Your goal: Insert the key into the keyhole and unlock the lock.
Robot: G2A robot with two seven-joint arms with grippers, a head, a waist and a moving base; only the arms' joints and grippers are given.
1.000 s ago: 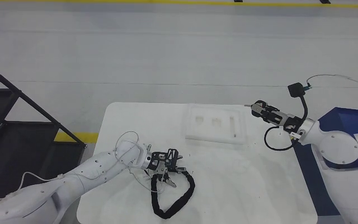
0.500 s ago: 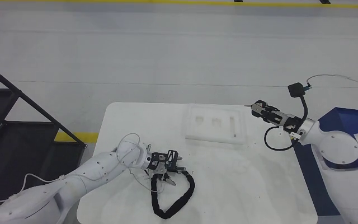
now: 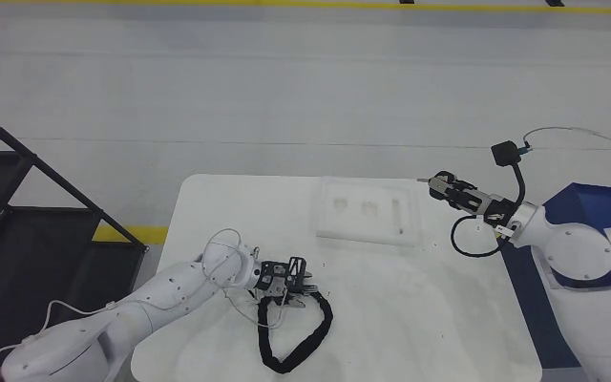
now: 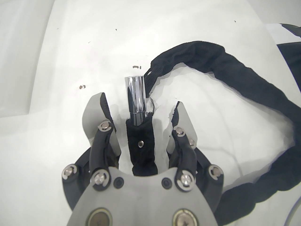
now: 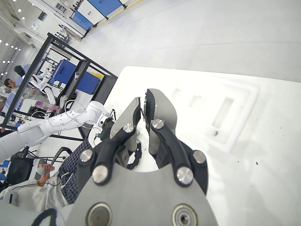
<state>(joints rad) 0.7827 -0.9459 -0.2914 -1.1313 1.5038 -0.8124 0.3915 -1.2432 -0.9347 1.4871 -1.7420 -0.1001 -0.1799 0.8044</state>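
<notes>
Left gripper is spread, its fingers straddling the chrome lock cylinder without touching it. The cylinder lies on the table, long axis running straight ahead between the fingers. Right gripper is pressed together beside the white tray, well apart from the lock, so the left arm is nearer.

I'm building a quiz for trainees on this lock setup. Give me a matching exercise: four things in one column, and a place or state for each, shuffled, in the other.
1 chrome cylinder
2 black chain
3 white tray
4 right jaws

A closed together
B has three recesses
C between the open left jaws
D lies in a curve

Pairs: 1-C, 2-D, 3-B, 4-A
</notes>
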